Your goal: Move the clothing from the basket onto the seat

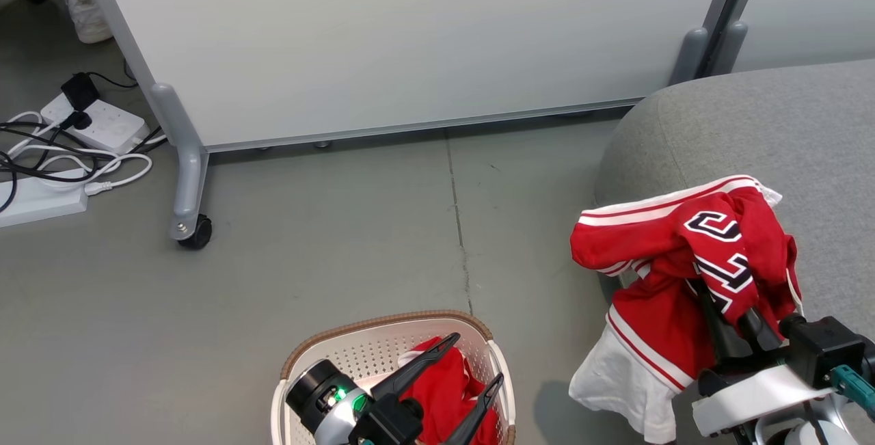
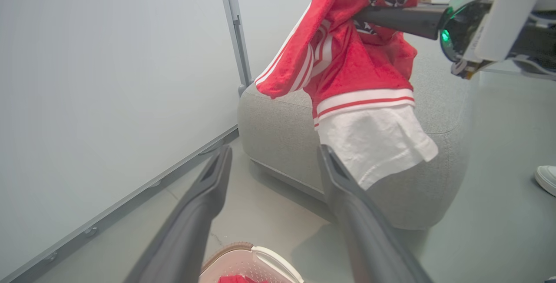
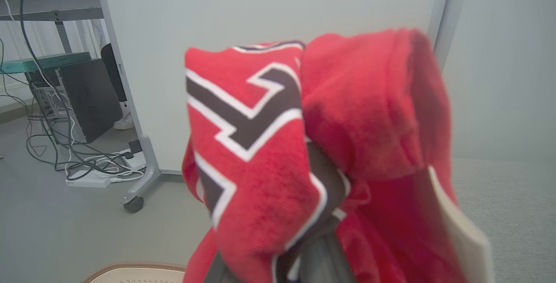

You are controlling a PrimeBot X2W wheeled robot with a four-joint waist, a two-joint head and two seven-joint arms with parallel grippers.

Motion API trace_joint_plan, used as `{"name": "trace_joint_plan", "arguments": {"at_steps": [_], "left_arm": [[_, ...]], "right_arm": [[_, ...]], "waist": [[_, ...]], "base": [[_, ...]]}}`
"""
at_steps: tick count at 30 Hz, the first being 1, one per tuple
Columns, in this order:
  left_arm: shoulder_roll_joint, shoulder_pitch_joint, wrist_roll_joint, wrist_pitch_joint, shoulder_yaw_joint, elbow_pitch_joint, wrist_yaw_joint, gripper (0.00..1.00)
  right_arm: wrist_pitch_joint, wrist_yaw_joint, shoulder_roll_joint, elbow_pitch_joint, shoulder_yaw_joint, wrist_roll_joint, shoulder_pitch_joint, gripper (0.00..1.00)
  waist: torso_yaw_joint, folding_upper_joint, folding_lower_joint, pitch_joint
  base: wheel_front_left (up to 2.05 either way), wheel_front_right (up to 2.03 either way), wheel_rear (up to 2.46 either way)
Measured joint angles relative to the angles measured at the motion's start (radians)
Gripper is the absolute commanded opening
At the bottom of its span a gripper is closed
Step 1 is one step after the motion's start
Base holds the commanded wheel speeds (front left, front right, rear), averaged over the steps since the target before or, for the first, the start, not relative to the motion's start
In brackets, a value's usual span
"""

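Observation:
A red jersey [image 1: 683, 253] with dark block letters and a white lining hangs in the air at the grey seat's [image 1: 786, 130] rounded near corner. My right gripper [image 1: 728, 325] is shut on this clothing, whose cloth [image 3: 260, 165] drapes over the fingers. In the left wrist view the jersey [image 2: 356, 57] dangles in front of the seat [image 2: 278, 131]. A second red garment [image 1: 444, 390] lies in the cream basket [image 1: 383, 325] on the floor. My left gripper [image 1: 477, 359] hovers open high above it, holding nothing; its fingers [image 2: 208, 196] stand wide apart over the basket rim [image 2: 243, 252].
A pale wheeled partition panel [image 1: 410, 42] stands behind, its caster [image 1: 195, 232] on the grey floor. Power strips and cables [image 1: 89, 130] lie at the far left. A person's shoe [image 2: 546, 178] is beside the seat. A computer tower [image 3: 87, 96] sits beyond the panel.

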Motion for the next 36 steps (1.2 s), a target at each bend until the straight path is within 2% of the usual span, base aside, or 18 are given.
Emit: {"name": "trace_joint_plan", "arguments": {"at_steps": [13,36], "left_arm": [[0.003,-0.021,0.003,0.0,0.01,-0.005,0.0,1.0],[0.027,-0.071,0.012,0.0,-0.011,-0.016,0.0,1.0]], "right_arm": [[0.0,0.0,-0.002,-0.016,-0.01,-0.007,-0.02,0.0],[0.0,0.0,0.039,-0.033,-0.054,-0.018,-0.031,0.0]], "waist": [[-0.07,0.0,0.0,0.029],[-0.323,0.0,0.0,0.107]], "base": [[0.0,0.0,0.0],[0.0,0.0,0.0]]}}
